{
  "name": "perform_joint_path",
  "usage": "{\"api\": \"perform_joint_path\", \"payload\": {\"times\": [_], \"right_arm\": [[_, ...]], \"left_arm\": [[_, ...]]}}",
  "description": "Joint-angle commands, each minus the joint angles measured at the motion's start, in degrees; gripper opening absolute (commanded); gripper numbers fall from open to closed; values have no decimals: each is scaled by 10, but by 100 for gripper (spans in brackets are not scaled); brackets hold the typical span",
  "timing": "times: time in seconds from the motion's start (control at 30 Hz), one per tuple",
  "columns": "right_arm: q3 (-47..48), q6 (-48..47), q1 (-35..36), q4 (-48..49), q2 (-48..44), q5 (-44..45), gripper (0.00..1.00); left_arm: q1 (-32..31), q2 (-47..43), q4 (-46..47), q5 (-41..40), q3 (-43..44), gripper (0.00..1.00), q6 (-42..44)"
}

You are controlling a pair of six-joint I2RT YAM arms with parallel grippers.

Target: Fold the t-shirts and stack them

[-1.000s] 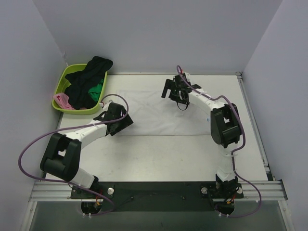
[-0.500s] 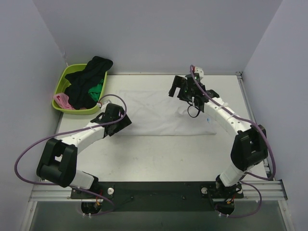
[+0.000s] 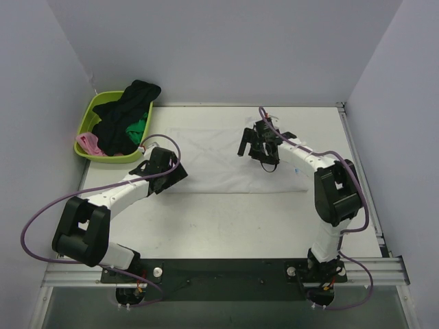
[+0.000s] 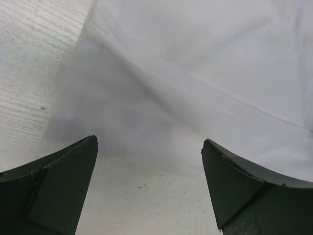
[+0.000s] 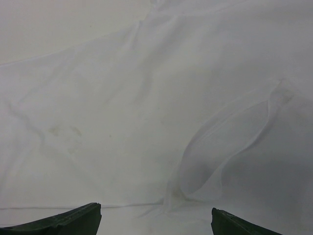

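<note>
The worktop (image 3: 226,226) was white and faintly scuffed, closed in by pale grey walls (image 3: 226,48) at the back and on both sides. A metal rail (image 3: 68,275) ran along the near edge, where both arm bases sat on a black plate (image 3: 226,274). At the far left corner stood a lime basket (image 3: 84,123). It held a heaped black shirt (image 3: 127,113), a green shirt (image 3: 139,128) tucked beside it, and a pink shirt (image 3: 88,142) hanging over the near rim. To the right of the basket, the white shirt (image 3: 219,161) lay spread flat across the far middle of the worktop.

The left arm bent out to the left, and its forearm slanted right towards the white shirt's near left corner. The left hand (image 3: 168,168) hung low there, released and grasping nothing. In its wrist view the fingers (image 4: 58,186) stood wide apart, with the thin edge of the cloth and bare worktop between them.

The right arm rose from its base to a raised elbow, and its forearm ran back and left. The right hand (image 3: 252,145) was over the white shirt's far right part. It was spread wide too and held nothing. Its wrist view was filled with cloth, with a curved fold at the right. I could not tell whether its fingers (image 5: 73,223) touched the cloth.
</note>
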Motion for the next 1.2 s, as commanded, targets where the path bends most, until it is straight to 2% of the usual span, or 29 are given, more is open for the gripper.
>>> {"api": "perform_joint_path", "payload": {"times": [0.0,0.67,1.17], "right_arm": [[23,12,2,-25,10,-8,96],[40,12,-6,-19,75,-17,96],[124,13,-9,-11,153,-29,96]], "left_arm": [[5,-4,2,-6,12,97,7],[9,18,9,-7,10,97,6],[16,35,15,-7,6,98,10]]}}
